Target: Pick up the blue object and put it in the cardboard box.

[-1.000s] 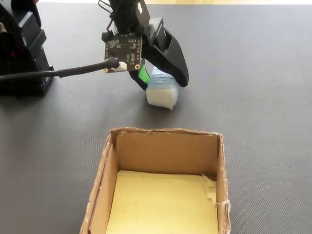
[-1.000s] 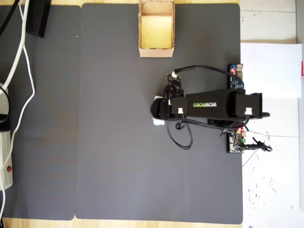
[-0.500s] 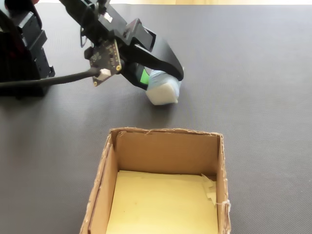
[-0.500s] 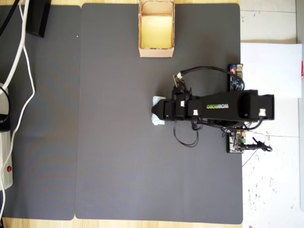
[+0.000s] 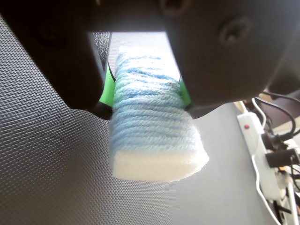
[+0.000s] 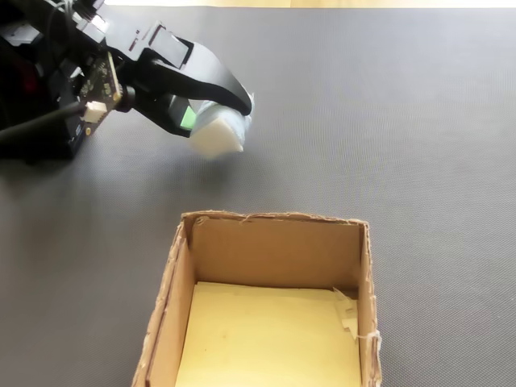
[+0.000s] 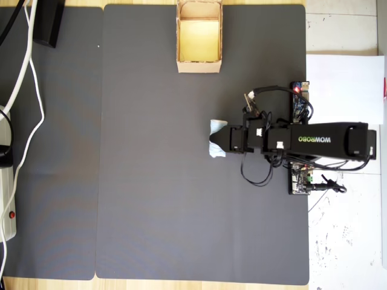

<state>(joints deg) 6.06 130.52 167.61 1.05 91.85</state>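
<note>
Blue object (image 5: 152, 119): you see it clamped between the gripper (image 5: 143, 91) jaws, green pads pressing its wound sides, white end facing outward. Location: lifted off the dark mat (image 7: 151, 199), well apart from the cardboard box (image 7: 199, 63). Cardboard box: low tan walls, yellowish floor, nothing inside, at the mat's far edge in the overhead view.

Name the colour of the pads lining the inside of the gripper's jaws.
Bright green pads, seen best in the wrist view, pressed against the blue object.
</note>
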